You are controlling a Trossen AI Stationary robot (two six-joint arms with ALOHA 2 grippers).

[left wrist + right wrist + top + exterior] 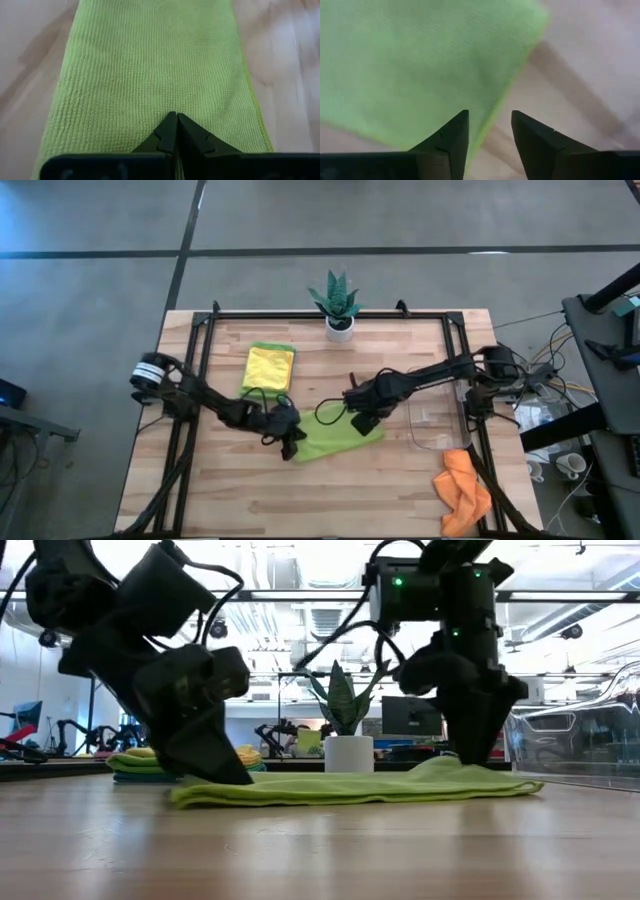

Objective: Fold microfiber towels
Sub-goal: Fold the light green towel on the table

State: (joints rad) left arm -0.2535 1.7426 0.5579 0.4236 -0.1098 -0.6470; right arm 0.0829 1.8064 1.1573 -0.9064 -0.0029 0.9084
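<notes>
The soft lime green cloth [338, 437] lies flat, folded into a long strip, in the middle of the wooden desk [250, 500]. Its long side runs slanted from the left pincer [292, 448] toward the right pincer [362, 423]. The left pincer is pinched closed, tips down on one end. The right pincer stands with its fingers apart above the other end's edge, holding nothing. Bare wood lies in front of the cloth.

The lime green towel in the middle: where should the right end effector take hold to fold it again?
Judging by its pose, grip the lime green towel at the free corner by the right end effector, coming straight down over the edge. The left end effector pins the other end, shut, and the towel lies flat.
</notes>
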